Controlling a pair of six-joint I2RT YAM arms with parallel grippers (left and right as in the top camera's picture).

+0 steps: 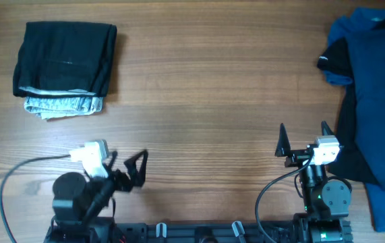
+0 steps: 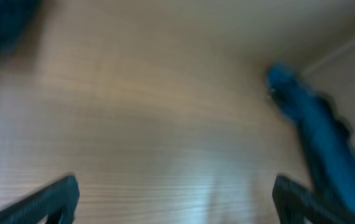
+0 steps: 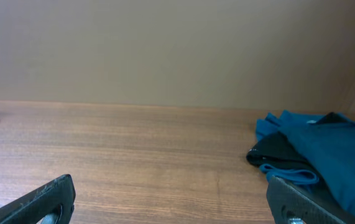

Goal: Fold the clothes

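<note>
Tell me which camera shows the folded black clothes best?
The overhead view. There the folded black fabric garment lies whole and sharp at the wooden table's far left, on a light-blue denim piece. The left wrist view is blurred, with only a dark smear in a corner; the right wrist view shows the blue fabric pile instead.

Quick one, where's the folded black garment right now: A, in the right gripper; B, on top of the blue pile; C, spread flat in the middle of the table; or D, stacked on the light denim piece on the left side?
D: the folded black garment lies on top of the light-blue denim piece at the far left, well apart from the blue pile.
</note>
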